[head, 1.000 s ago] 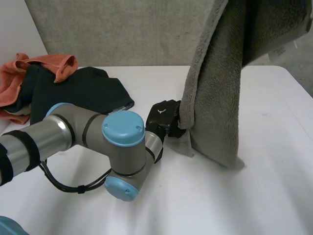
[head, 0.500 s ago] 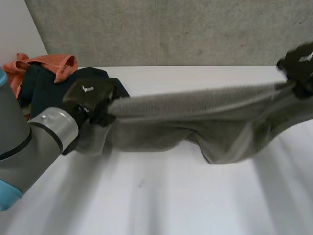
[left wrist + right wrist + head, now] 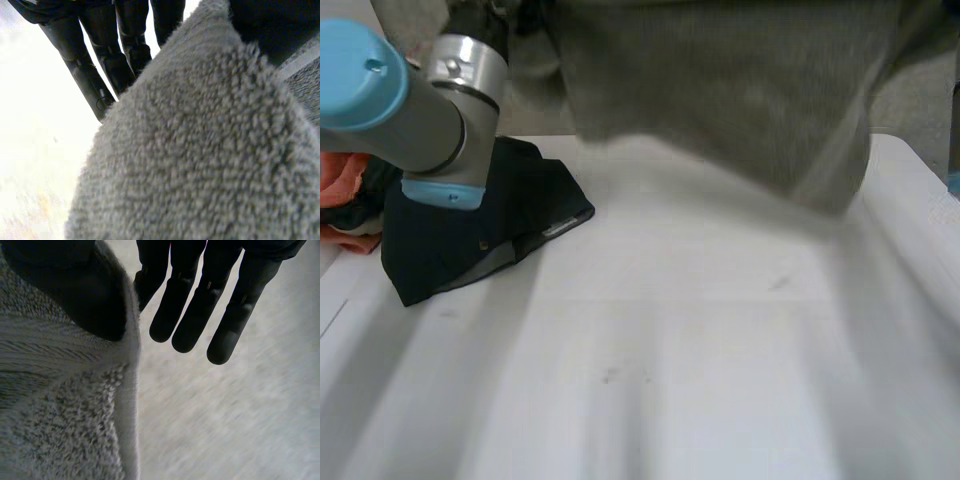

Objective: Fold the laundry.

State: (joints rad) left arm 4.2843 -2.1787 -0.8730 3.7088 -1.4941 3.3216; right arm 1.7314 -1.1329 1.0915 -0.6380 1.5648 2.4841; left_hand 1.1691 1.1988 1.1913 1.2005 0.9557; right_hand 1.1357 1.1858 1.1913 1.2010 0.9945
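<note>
A grey towel (image 3: 720,90) hangs spread out, high above the white table (image 3: 670,380), with its lower edge in the air. My left arm (image 3: 430,110) reaches up to the towel's upper left corner. In the left wrist view the left hand (image 3: 125,45) has straight fingers behind the towel (image 3: 200,150) and its thumb pressed on the front, pinching the corner. In the right wrist view the right hand (image 3: 200,295) pinches the towel's (image 3: 50,405) hemmed edge under its thumb, with the other fingers held straight beside it.
A dark navy garment (image 3: 480,220) lies at the table's back left, beside an orange cloth (image 3: 345,180). A grey wall stands behind the table.
The towel hung bunched from the right hand with the left hand low on its edge. The left arm swung left, stretching it wide, and the left hand has lifted its end high.
</note>
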